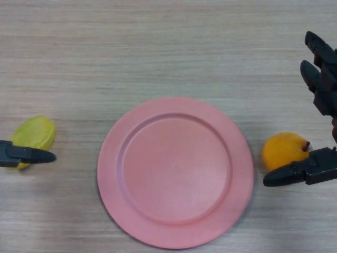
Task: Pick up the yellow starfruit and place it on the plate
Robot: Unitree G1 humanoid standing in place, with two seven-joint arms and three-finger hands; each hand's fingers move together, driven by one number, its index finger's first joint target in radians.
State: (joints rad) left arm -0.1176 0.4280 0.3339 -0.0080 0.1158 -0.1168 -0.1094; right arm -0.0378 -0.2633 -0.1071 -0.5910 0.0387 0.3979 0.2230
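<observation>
Starfruit (34, 133) lies far left on desk (158, 47), partly behind left hand (26, 155); its grip unreadable, mostly cut off. Right hand (316, 105) spread open beside orange fruit (284, 150). Plate (175, 172) centre.

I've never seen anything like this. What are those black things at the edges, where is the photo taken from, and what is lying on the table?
The camera sits on a humanoid robot's head, looking down at a wooden table. The black shapes are its hands: the left hand reaches in beside a yellow starfruit, the right hand is spread open around an orange fruit without gripping it. Between them lies an empty pink plate. Nothing is held yet.
</observation>
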